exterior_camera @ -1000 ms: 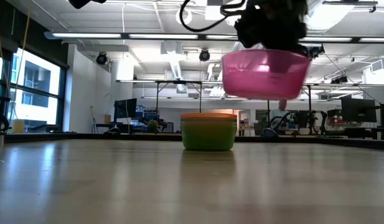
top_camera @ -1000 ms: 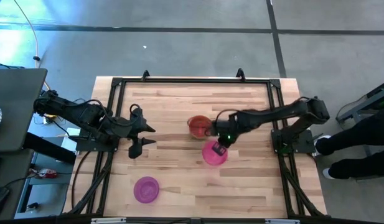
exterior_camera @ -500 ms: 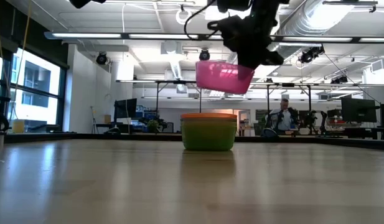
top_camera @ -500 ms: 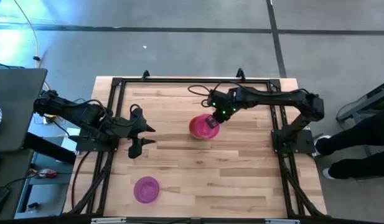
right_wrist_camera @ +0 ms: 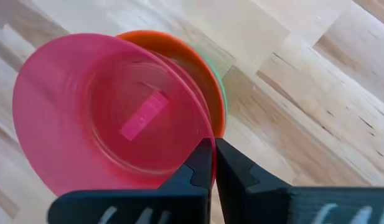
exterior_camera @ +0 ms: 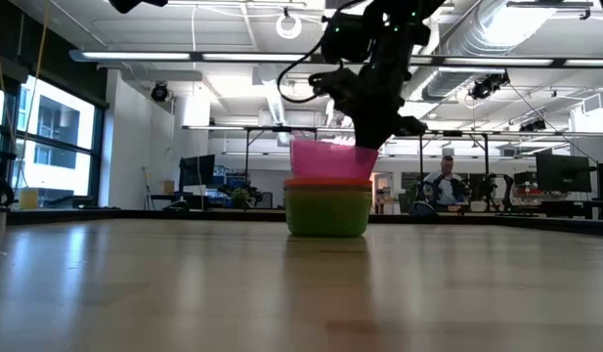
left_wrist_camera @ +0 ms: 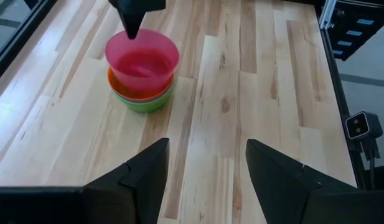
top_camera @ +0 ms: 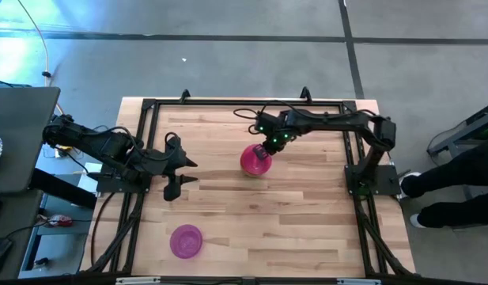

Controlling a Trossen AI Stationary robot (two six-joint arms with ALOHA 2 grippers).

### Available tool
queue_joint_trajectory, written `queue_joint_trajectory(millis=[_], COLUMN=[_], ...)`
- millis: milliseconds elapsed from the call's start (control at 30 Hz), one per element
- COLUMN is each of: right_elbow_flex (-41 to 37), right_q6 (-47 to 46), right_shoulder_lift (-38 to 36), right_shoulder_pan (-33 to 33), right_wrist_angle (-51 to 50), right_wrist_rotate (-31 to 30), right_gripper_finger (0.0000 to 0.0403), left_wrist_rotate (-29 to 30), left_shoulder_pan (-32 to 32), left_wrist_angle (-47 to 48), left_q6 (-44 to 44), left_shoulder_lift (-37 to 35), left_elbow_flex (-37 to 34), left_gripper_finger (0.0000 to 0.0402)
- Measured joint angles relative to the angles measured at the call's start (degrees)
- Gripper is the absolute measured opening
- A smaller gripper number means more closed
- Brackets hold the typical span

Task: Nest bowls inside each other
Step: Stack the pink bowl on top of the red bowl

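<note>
The right hand (top_camera: 266, 148) pinches the rim of the pink bowl (top_camera: 255, 160), partly sunk into the stack (exterior_camera: 327, 207) mid-bench; released tilted, it could jam crooked. Only the high view shows the purple bowl (top_camera: 186, 241) well apart; the left hand (top_camera: 183, 173) waits open.

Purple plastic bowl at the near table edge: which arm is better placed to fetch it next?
Probably the left. The left gripper hangs open and empty, nearer the round purple plastic bowl. The right gripper is shut on the magenta-pink plastic bowl at the nested stack.
</note>
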State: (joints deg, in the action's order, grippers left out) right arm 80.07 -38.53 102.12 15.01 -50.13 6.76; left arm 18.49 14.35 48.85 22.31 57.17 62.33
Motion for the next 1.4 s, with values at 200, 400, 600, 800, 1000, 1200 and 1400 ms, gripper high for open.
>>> queue_joint_trajectory(millis=[200, 400, 600, 800, 1000, 1200, 1400], right_elbow_flex=[0.0, 0.0, 0.0, 0.0, 0.0, 0.14, 0.34], right_q6=[0.0, 0.03, 0.03, -0.01, -1.33, -1.54, -2.48], right_shoulder_lift=[1.64, 2.82, 3.0, 3.0, 3.66, 6.13, 6.66], right_shoulder_pan=[0.87, 1.12, 1.11, 0.16, -1.18, -3.02, -3.87], right_wrist_angle=[2.01, 1.94, 1.59, -0.25, 0.1, 0.19, 0.87], right_wrist_rotate=[0.01, 0.51, 0.82, 2.33, 2.39, 4.23, 4.9], right_gripper_finger=[0.0, 0.0, 0.0, 0.0, 0.0, 0.0, 0.0], left_wrist_rotate=[0.15, 0.17, 0.39, 0.73, 1.31, 1.28, 1.26], left_shoulder_pan=[0.0, 0.0, 0.0, 0.0, 0.0, 0.0, 0.0], left_wrist_angle=[-0.01, -0.04, -0.04, -0.3, -0.32, -0.4, -0.32], left_q6=[0.0, 0.0, 0.0, 0.0, 0.0, 0.02, 0.01], left_shoulder_lift=[0.0, 0.0, 0.0, 0.0, 0.0, 0.0, 0.0], left_elbow_flex=[0.0, 0.0, 0.0, 0.0, 0.0, 0.0, 0.0], left_gripper_finger=[0.0201, 0.0201, 0.0201, 0.0201, 0.0201, 0.0201, 0.0201])
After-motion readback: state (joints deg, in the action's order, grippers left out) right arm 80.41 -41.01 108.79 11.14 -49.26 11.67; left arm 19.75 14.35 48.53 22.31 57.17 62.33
